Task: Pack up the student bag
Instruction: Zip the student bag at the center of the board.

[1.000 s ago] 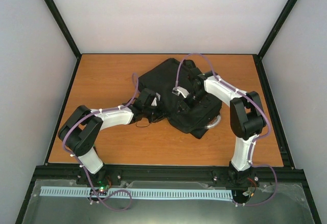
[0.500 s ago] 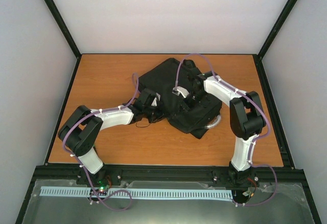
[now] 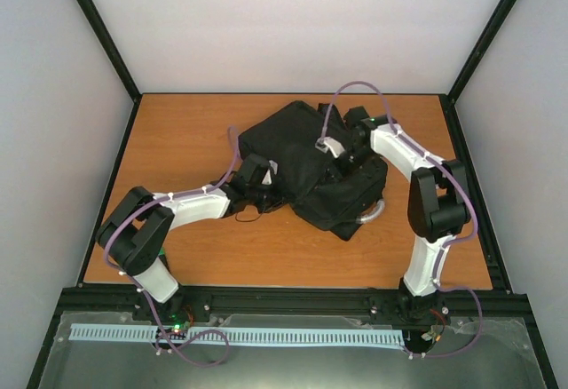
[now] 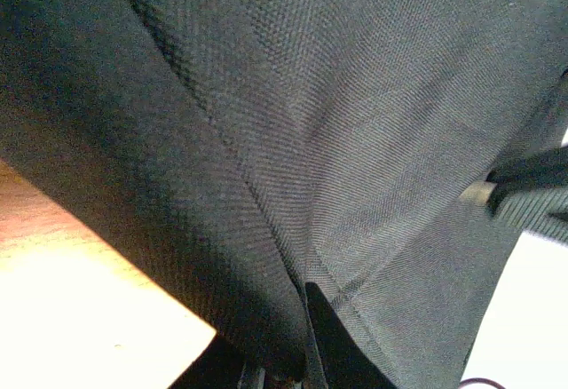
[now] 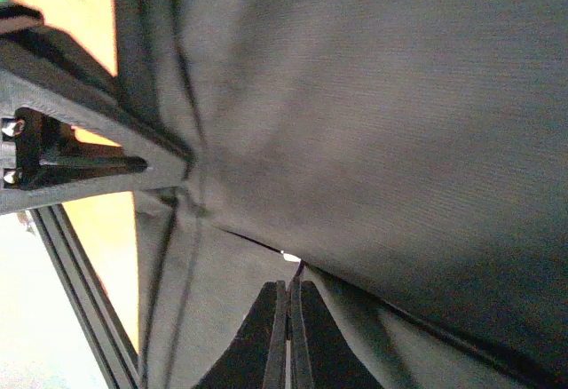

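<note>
The student bag [image 3: 306, 167], a large black fabric backpack, lies in the middle of the wooden table, its grey curved handle [image 3: 374, 212] at the near right. My left gripper [image 3: 260, 196] is at the bag's near left edge. In the left wrist view black fabric [image 4: 293, 123] fills the frame, and my left gripper [image 4: 306, 340] is shut on a fold of it. My right gripper [image 3: 340, 152] is over the bag's top right. In the right wrist view my right gripper [image 5: 288, 289] is shut on a thin zipper pull [image 5: 294, 269] at a seam of the bag [image 5: 373, 96].
Bare wooden table [image 3: 177, 140] surrounds the bag on all sides. A thin dark cord loop [image 3: 248, 217] lies on the table by the left gripper. Black frame rails [image 3: 293, 298] and white walls enclose the table. A black arm part [image 5: 62, 154] shows at the left in the right wrist view.
My right gripper has moved back and to the right over the bag, and is now shut. The bag's fabric has shifted at the far right. The left gripper has stayed at the bag's edge.
</note>
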### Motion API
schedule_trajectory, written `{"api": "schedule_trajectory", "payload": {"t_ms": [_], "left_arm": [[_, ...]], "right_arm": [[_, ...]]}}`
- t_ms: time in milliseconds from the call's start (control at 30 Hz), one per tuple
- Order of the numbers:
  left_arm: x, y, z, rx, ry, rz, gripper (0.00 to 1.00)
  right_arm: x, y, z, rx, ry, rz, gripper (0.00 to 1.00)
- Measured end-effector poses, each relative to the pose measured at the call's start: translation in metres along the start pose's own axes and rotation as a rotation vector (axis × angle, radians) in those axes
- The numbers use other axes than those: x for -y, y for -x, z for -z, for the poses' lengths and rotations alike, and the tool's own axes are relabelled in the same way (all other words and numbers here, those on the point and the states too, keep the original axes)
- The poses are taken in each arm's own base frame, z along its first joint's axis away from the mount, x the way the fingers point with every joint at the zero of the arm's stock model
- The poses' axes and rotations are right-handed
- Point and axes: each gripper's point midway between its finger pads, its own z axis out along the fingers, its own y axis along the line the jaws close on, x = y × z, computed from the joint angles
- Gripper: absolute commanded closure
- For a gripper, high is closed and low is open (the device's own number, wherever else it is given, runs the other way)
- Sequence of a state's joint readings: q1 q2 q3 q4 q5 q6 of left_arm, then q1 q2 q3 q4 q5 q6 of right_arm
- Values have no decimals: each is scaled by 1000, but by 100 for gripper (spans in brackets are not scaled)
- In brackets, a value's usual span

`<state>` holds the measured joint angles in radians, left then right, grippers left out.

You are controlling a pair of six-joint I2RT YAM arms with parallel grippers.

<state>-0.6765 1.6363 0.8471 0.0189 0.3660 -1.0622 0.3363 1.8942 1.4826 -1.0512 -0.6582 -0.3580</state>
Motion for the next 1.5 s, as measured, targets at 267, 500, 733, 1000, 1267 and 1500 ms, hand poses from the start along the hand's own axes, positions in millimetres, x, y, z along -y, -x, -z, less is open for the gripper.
{"api": "schedule_trajectory", "payload": {"t_ms": [267,500,733,1000,1267,1500], "left_arm": [[-3,-2,7,20,-3,-4,99],[-7,-4,13,34,1,-6,99],[-5,-3,17,49,0,-12,99],[-5,-1,18,62,4,-18,99],[-7,0,20,76,9,-24,99],[-4,1,22,90,5,-30,99]], "right_arm": [[51,15,59,125,-101,-63,97],[87,19,89,177,-177,-93,97],[118,12,84,170,-170,-147,97],[135,11,83,180,-173,-167,97],[150,14,91,196,-182,-187,97],[159,12,86,189,-177,-214,97]]}}
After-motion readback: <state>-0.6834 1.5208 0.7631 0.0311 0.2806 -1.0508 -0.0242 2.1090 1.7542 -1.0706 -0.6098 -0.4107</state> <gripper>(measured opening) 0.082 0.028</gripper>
